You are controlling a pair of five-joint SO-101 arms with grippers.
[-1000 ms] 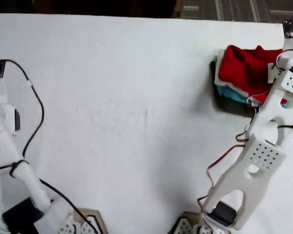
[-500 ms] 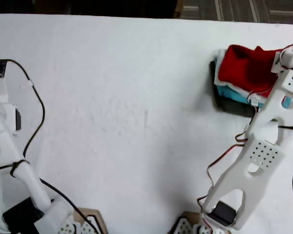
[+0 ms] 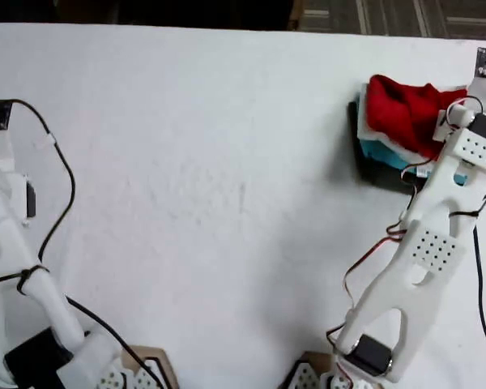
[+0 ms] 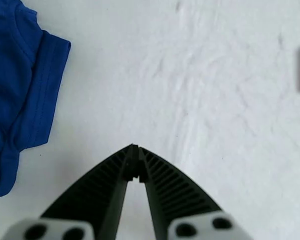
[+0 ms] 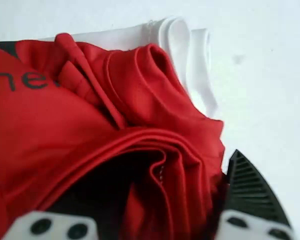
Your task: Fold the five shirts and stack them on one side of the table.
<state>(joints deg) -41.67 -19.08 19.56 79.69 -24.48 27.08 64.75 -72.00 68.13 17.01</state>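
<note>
Folded shirts are piled at the table's right edge: a red shirt (image 3: 401, 109) on top, then white, teal (image 3: 379, 154) and black (image 3: 382, 175) layers. My right gripper (image 3: 454, 115) sits on the pile's right part. In the right wrist view the red shirt (image 5: 90, 115) lies bunched between the open jaws of the right gripper (image 5: 185, 155), above a white shirt (image 5: 182, 45); one black fingertip (image 5: 247, 182) shows and red cloth covers the other. My left gripper (image 4: 136, 162) is shut and empty above bare table, a little apart from a blue shirt (image 4: 15, 90).
The white table (image 3: 227, 162) is bare across its middle and left. The left arm (image 3: 8, 243) and its black cable (image 3: 61, 194) stand at the left edge. Red wires (image 3: 373, 259) hang off the right arm (image 3: 421, 259).
The right gripper went slightly toward the far edge, then came back and inward over the pile. The red shirt's right side is now more bunched. The left arm has stayed still.
</note>
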